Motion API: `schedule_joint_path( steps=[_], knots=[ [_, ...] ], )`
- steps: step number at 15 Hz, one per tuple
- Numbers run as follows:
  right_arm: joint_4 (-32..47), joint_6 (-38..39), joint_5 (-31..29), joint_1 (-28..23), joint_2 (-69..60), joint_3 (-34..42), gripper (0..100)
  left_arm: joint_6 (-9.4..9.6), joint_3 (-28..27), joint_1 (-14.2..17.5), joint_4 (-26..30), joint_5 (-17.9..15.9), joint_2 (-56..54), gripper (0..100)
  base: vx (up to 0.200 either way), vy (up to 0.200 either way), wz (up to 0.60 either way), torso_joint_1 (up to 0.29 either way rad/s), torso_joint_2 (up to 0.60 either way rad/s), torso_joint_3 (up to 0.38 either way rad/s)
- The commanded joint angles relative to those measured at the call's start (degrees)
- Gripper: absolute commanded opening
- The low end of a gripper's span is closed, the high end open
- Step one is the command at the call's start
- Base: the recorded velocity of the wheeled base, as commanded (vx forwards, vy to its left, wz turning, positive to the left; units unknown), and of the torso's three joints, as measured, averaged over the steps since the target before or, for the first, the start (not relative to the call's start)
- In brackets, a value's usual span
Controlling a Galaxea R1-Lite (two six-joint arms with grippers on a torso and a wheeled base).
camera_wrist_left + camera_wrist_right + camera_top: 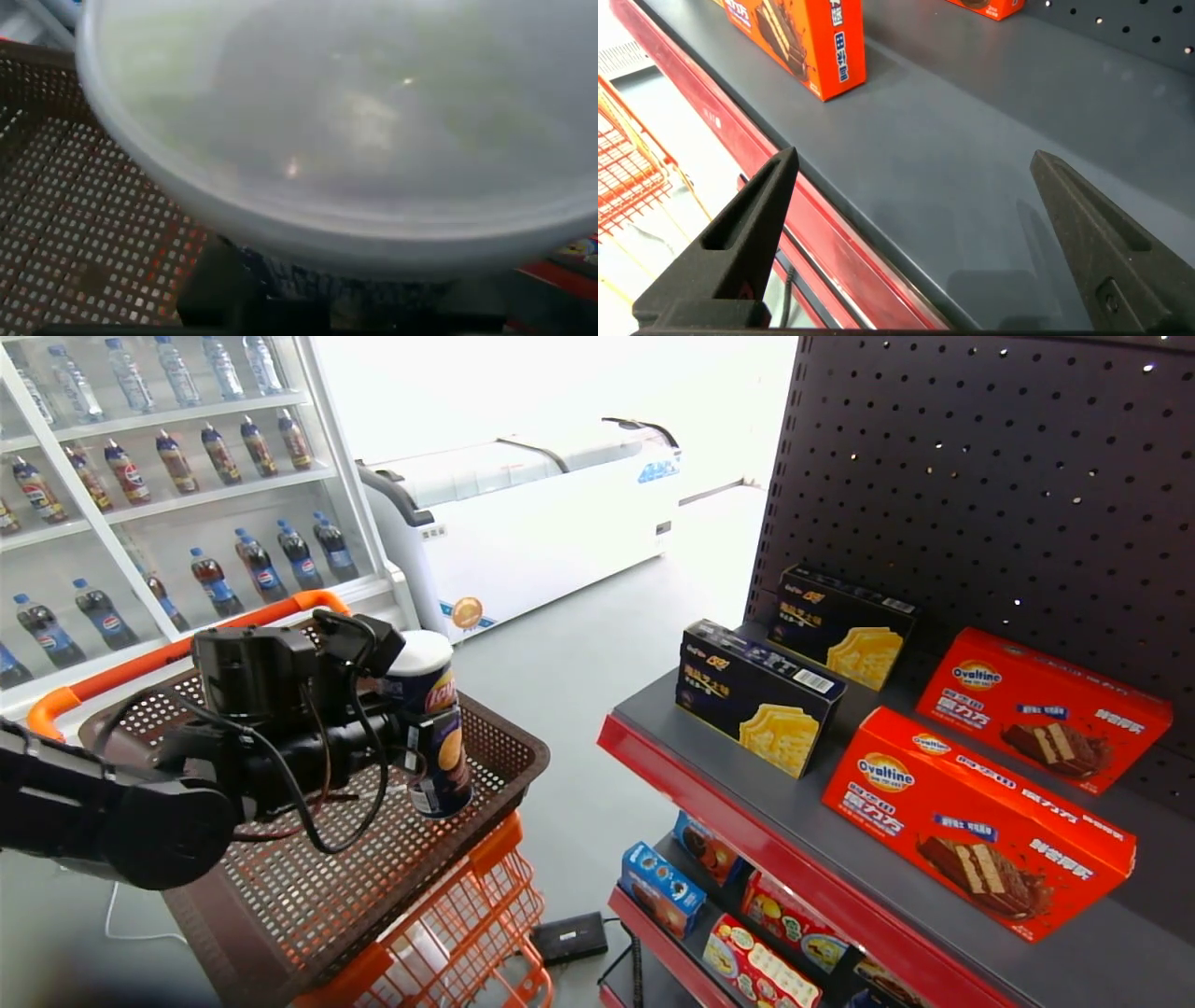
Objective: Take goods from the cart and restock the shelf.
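My left gripper [409,739] is shut on a dark blue chips can [437,728] with a white lid. It holds the can upright over the brown perforated basket [280,896] on top of the orange cart [467,933]. In the left wrist view the can's white lid [355,140] sits right under the camera, with the basket's floor [75,233] beside it. My right gripper [913,161] is open, nothing between its fingers, above the bare grey shelf board [971,187] near its red front edge [738,131].
On the grey shelf [691,737] stand two dark blue biscuit boxes [756,695] and two orange wafer boxes [971,821]. More goods fill the lower shelf [747,952]. A drinks fridge [168,495] and a white chest freezer [541,513] stand behind the cart.
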Motion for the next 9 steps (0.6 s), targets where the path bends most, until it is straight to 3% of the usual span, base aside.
schedule_joint_path(
  steps=[1,3,5,6,7,8,9],
  knots=[
    [-0.01,-0.02,0.0,0.01,0.06,0.01,100,-0.12,-4.61,-0.42,5.44,-2.65,-8.27,0,0.0,0.0,0.0,0.0,0.0,0.0],
    [-0.01,-0.02,0.0,0.01,0.06,0.01,100,-0.2,-5.32,-0.6,9.22,-7.3,-12.13,0,0.0,0.0,0.0,0.0,0.0,0.0],
    [-0.01,-0.02,0.0,0.01,0.06,0.01,100,-1.26,-4.7,-1.48,9.57,-9.15,-13.63,0,0.0,0.0,0.0,0.0,0.0,0.0],
    [-0.01,-0.02,0.0,0.01,0.06,0.01,100,-4.07,-4.26,-2.8,9.22,-10.29,-14.86,0,0.0,0.0,0.0,0.0,0.0,0.0],
    [-0.01,-0.02,0.0,0.01,0.06,0.01,100,-4.07,-4.26,-2.8,9.22,-10.29,-14.86,0,0.0,0.0,0.0,0.0,0.0,0.0],
    [-0.01,-0.02,0.0,0.01,0.06,0.01,100,-9.43,-3.47,-5.61,8.34,-12.66,-17.41,0,0.0,0.0,0.0,0.0,0.0,0.0],
    [-0.01,-0.02,0.0,0.01,0.06,0.01,100,-9.43,-2.07,-6.66,8.25,-14.77,-18.81,0,0.0,0.0,0.0,0.0,0.0,0.0]
  ],
)
